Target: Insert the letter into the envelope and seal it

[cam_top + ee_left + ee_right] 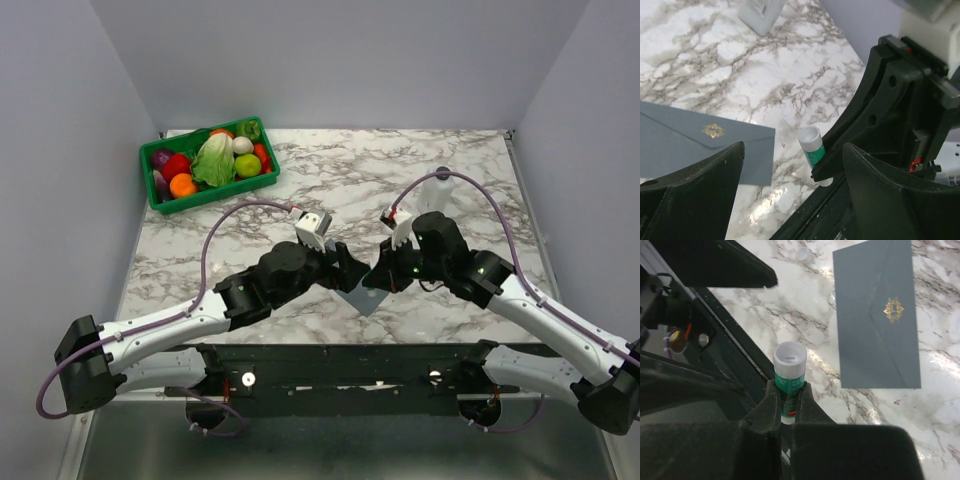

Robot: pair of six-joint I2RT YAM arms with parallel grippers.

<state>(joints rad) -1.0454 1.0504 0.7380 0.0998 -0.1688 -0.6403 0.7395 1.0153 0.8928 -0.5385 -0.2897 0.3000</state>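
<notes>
The slate-grey envelope lies flat on the marble between the two arms, flap side up with a gold emblem at the flap's tip. The envelope is beside my left gripper, which is open and holds nothing. My right gripper is shut on a green-and-white glue stick, held upright above the envelope. The same glue stick shows in the left wrist view, pinched in the other arm's black fingers. The letter is not in view.
A green basket of toy vegetables stands at the back left. A white bottle stands behind the right arm. A small white cap lies on the marble near the envelope's far corner. The black base frame runs along the near edge.
</notes>
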